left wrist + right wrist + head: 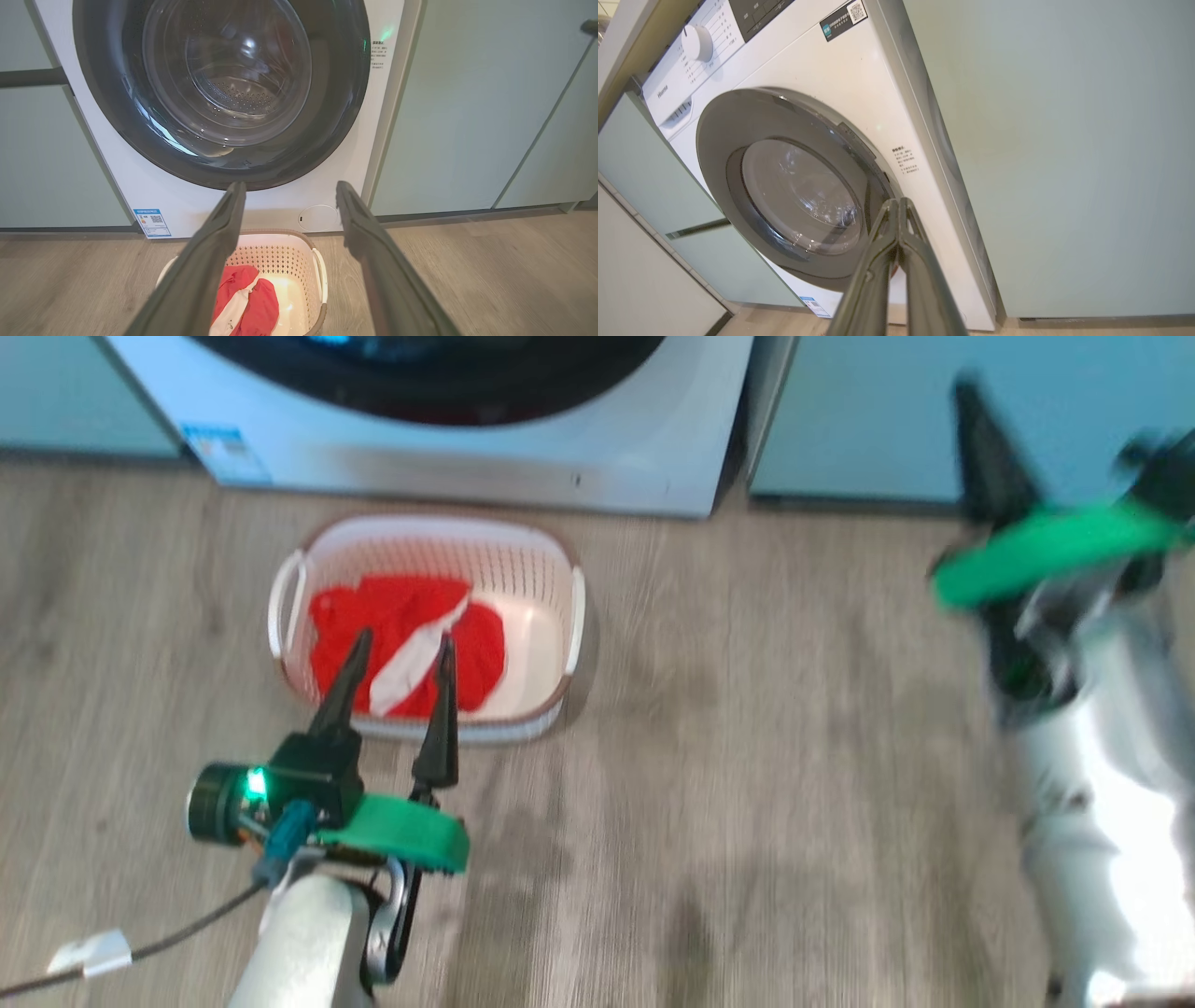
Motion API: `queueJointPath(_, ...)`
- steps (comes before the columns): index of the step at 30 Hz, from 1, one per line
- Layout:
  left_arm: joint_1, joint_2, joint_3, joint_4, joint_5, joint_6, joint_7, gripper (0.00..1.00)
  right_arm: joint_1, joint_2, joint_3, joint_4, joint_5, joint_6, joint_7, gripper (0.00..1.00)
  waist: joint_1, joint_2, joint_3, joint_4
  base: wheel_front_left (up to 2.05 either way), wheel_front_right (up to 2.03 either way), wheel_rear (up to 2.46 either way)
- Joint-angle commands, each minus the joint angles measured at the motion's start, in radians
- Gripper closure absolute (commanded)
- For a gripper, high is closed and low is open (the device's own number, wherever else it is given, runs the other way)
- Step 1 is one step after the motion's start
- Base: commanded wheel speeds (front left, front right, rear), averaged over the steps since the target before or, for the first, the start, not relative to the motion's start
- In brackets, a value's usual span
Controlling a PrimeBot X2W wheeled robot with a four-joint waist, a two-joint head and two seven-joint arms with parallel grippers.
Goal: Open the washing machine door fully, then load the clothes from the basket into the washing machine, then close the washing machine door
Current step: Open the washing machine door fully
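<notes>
In the head view, the left pincer [405, 637] is seen at the lower left, its two dark fingers spread wide with nothing held between them. Its fingertips are placed over the near half of the basket [523, 569], above the clothes [373, 607], though whether the fabric is touched cannot be told. A grey cable with a white tag [93, 952] is trailed from that arm across the wooden floor [747, 756].

At the right of the head view, the right pincer [971, 401] is shown blurred and raised in front of a pale teal cabinet [868, 420]. In the right wrist view its fingers are seen pressed together with nothing gripped.

Further out, the basket is set on the floor just in front of the washing machine [467, 457]. The red and white clothes are bundled toward its left side, and part of its pale floor is left bare on the right.

Behind the basket, the washing machine door [336, 93] is seen shut flat against the machine's white front, the steel drum being visible through its glass. A blue energy sticker [152, 223] is fixed at the lower left of the front, and a round service flap [318, 217] is set at the lower right. Teal cabinets are ranged on both sides of the machine.
</notes>
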Motion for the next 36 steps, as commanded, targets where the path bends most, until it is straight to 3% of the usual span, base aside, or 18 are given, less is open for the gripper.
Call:
queueJointPath(1,-0.051,0.005,0.022,-0.037,0.009,-0.003,-0.013,0.00,-0.090,-0.011,0.006,-0.021,0.050,0.000,0.032,1.00,-0.0001,0.0000,0.107,0.044,0.00,0.00,0.00)
queueJointPath(8,-0.142,0.005,-0.001,-0.058,-0.034,0.007,-0.013,0.00,-0.413,-0.055,-0.016,0.068,0.280,0.000,0.212,1.00,-0.0001,0.0000,0.225,0.088,0.00,0.00,0.00)
queueJointPath(13,-0.172,0.005,-0.020,-0.067,-0.051,0.014,-0.013,0.00,-0.560,-0.068,-0.026,0.152,0.373,0.000,0.301,1.00,-0.0001,0.0000,0.270,0.109,0.00,0.00,0.00)
queueJointPath(22,-0.213,0.005,-0.051,-0.094,-0.103,0.034,-0.013,0.00,-0.805,-0.118,-0.029,0.353,0.427,0.000,0.387,1.00,-0.0001,0.0000,0.340,0.160,0.00,0.00,0.00)
queueJointPath(36,-0.229,0.005,-0.089,-0.116,-0.141,0.058,-0.013,0.00,-1.046,-0.082,-0.013,0.580,0.437,0.000,0.367,1.00,-0.0001,0.0000,0.413,0.224,0.00,0.00,0.00)
